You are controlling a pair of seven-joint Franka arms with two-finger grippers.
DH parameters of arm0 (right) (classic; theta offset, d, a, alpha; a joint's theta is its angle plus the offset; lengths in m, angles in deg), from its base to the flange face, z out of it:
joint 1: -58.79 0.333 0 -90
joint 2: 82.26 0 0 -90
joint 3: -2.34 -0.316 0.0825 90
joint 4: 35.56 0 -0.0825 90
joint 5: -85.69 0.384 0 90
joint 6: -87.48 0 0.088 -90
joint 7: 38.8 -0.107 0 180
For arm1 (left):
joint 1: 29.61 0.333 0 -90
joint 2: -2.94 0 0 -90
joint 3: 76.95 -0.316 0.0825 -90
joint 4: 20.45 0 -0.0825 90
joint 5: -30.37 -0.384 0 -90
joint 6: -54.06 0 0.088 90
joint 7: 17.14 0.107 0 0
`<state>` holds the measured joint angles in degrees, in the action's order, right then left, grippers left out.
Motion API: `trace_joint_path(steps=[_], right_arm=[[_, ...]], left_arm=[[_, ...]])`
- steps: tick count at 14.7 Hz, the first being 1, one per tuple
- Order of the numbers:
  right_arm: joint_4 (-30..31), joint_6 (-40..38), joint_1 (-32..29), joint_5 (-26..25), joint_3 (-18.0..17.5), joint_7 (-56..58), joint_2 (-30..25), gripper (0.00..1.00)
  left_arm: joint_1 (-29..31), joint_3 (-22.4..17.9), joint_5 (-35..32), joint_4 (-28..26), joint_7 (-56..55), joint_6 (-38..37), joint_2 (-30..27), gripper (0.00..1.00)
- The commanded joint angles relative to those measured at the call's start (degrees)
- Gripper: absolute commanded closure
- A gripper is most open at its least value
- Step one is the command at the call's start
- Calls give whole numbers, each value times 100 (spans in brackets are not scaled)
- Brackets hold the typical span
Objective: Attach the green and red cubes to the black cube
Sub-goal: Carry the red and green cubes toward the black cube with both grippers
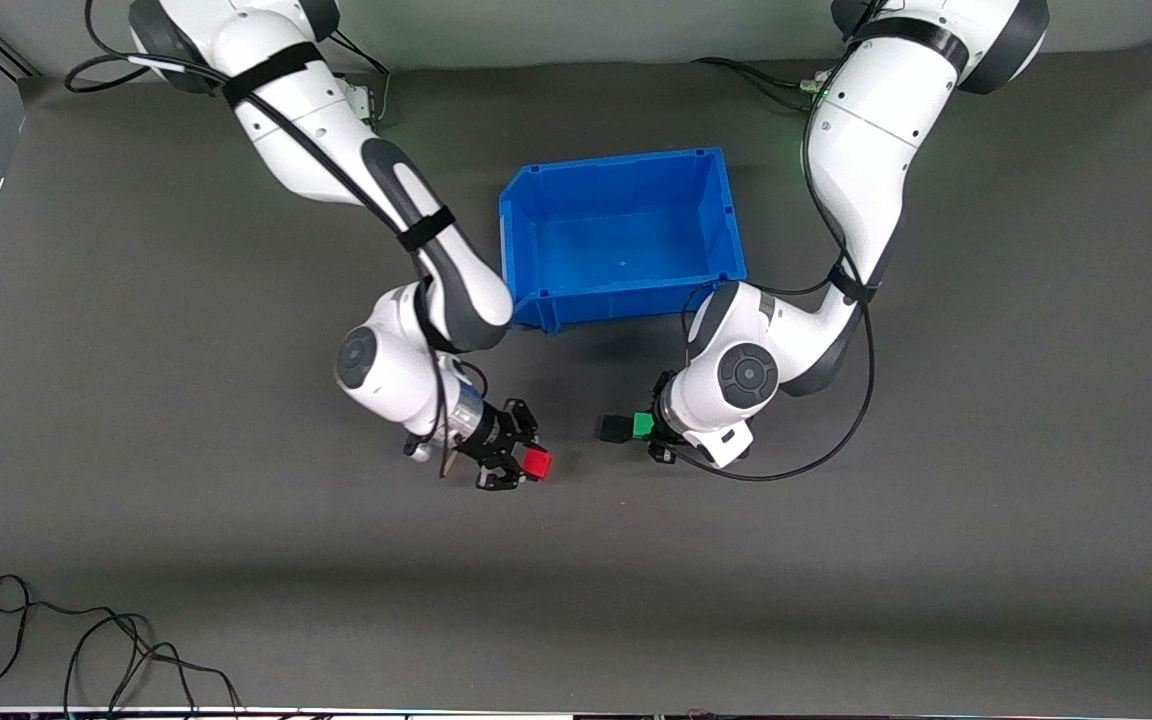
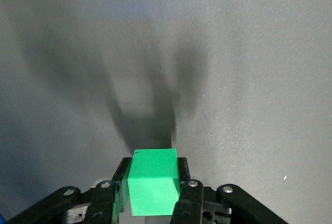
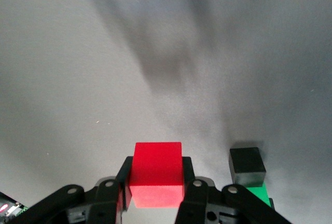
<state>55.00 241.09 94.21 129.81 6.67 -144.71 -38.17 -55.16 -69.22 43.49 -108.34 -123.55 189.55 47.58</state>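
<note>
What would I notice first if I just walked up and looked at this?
Two bright cubes: the right tool grips the red cube, and the left tool grips the green cube, with the black cube joined to it. The big blue bin sits farther from the front camera, between the arms.

Covering the whole table (image 1: 136,520), a dark grey mat, lit from above and showing soft shadows. Sitting toward the arms' bases, a blue bin (image 1: 536,205). Trailing along the edge nearest the front camera, a loose black cable (image 1: 86,640). Running along the top, a paler grey wall (image 1: 556,30).
</note>
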Motion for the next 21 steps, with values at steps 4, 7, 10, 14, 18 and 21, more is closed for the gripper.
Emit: trace_joint_path(steps=[4,7,10,14,18,21], right_arm=[[-109,520,562,114,77,-501,329,71],[-82,512,659,105,60,-475,416,71],[-65,512,799,105,60,-474,452,71],[-65,512,879,105,60,-422,496,71],[-65,494,879,88,60,-343,496,71],[-65,450,879,87,60,-80,496,71]], left_arm=[[-82,-53,34,158,-362,336,158,98],[-91,-53,7,158,-381,495,211,98],[-108,-53,25,158,-389,495,211,98],[-170,-53,77,158,-389,495,211,98],[-179,-53,77,158,-389,495,211,98],[-179,-53,-36,167,-311,495,211,76]])
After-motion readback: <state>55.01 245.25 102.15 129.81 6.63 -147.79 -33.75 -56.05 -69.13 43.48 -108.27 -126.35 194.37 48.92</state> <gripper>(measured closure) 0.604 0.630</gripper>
